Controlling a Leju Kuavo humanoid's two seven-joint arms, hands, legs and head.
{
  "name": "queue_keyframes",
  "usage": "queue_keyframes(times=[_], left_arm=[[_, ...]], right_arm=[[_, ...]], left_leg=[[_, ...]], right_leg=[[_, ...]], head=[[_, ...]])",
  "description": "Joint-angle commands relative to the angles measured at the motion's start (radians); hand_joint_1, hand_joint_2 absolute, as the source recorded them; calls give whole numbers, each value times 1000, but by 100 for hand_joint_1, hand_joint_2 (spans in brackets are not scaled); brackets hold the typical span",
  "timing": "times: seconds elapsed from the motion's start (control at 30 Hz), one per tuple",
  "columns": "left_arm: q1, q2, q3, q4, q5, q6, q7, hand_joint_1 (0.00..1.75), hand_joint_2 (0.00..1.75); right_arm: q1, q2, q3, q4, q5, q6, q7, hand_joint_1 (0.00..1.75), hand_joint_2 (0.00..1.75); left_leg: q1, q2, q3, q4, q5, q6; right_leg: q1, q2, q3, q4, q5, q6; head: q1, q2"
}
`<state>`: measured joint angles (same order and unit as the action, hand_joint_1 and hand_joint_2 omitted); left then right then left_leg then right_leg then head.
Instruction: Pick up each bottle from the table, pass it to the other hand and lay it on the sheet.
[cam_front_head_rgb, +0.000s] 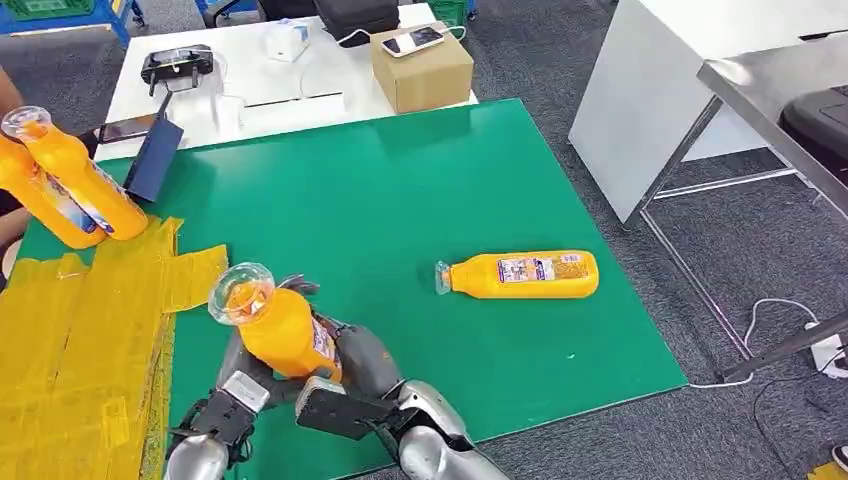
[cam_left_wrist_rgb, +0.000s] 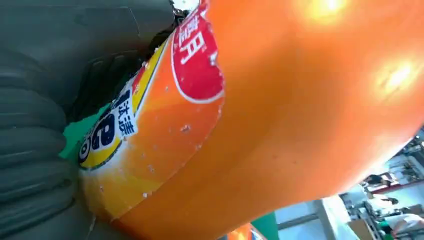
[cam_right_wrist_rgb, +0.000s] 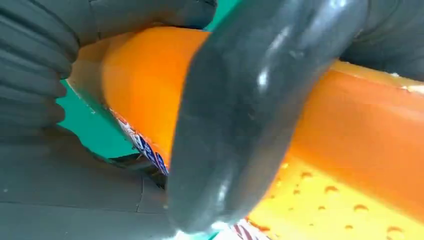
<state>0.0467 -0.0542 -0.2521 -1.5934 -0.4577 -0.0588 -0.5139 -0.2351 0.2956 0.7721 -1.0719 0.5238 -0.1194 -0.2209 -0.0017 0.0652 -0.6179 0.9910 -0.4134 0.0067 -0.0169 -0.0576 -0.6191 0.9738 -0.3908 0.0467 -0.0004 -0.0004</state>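
An orange bottle (cam_front_head_rgb: 285, 335) with a clear cap stands nearly upright above the green mat's front left, next to the yellow sheet (cam_front_head_rgb: 70, 340). My left hand (cam_front_head_rgb: 238, 365) holds it from the left and my right hand (cam_front_head_rgb: 362, 360) grips its right side. Close up, the bottle's label (cam_left_wrist_rgb: 150, 125) lies against the left palm (cam_left_wrist_rgb: 40, 125). In the right wrist view the thumb (cam_right_wrist_rgb: 240, 125) wraps across the bottle (cam_right_wrist_rgb: 140, 75). A second orange bottle (cam_front_head_rgb: 520, 275) lies on its side on the green mat (cam_front_head_rgb: 400, 190), cap pointing left. Two more bottles (cam_front_head_rgb: 70, 185) stand at the sheet's far end.
A dark flat device (cam_front_head_rgb: 155, 155) leans at the mat's far left corner. Behind the mat a white table (cam_front_head_rgb: 260, 70) carries a cardboard box (cam_front_head_rgb: 420, 75) with a phone (cam_front_head_rgb: 412, 40) on it. A grey table frame (cam_front_head_rgb: 700, 170) and floor cables (cam_front_head_rgb: 770, 320) are on the right.
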Motion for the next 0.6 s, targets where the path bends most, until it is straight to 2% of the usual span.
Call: queue_keyframes(times=[0.03,0.3,0.33,0.37,0.4,0.5,0.6], left_arm=[[-30,13,1,60,56,-48,-15,175,175],[-19,0,31,36,89,-70,-25,175,175],[-18,-1,34,30,91,-71,-26,175,175],[-17,-2,38,26,94,-71,-28,175,175],[-15,-3,41,21,96,-71,-28,175,175],[-13,-3,64,5,94,-54,-25,175,175],[-19,3,95,-15,0,48,-24,175,175]], right_arm=[[-45,3,66,75,2,6,-8,175,175],[-42,2,44,87,6,-6,-16,173,175],[-40,1,41,86,8,-8,-15,155,175],[-39,-1,38,85,10,-12,-12,119,175],[-36,-2,35,84,13,-16,-11,0,175],[-30,-15,20,72,13,-22,-6,0,175],[-16,-33,3,38,24,-32,-4,0,175]], left_leg=[[1,-4,5,-1,-1,-1],[2,-6,6,0,-2,-1],[2,-5,5,0,-2,-1],[1,-4,4,0,-1,-1],[2,-5,6,0,-2,-1],[1,-5,4,0,-1,-1],[1,-4,3,0,-1,-1]], right_leg=[[0,3,5,-1,-1,-2],[0,3,7,-1,-2,-2],[0,3,6,-1,-2,-2],[0,3,4,-1,-1,-2],[0,4,6,-1,-2,-2],[0,2,5,-1,-2,-2],[0,2,4,-1,-1,-1]], head=[[0,0],[0,0],[0,0],[0,0],[0,0],[0,0],[0,0]])
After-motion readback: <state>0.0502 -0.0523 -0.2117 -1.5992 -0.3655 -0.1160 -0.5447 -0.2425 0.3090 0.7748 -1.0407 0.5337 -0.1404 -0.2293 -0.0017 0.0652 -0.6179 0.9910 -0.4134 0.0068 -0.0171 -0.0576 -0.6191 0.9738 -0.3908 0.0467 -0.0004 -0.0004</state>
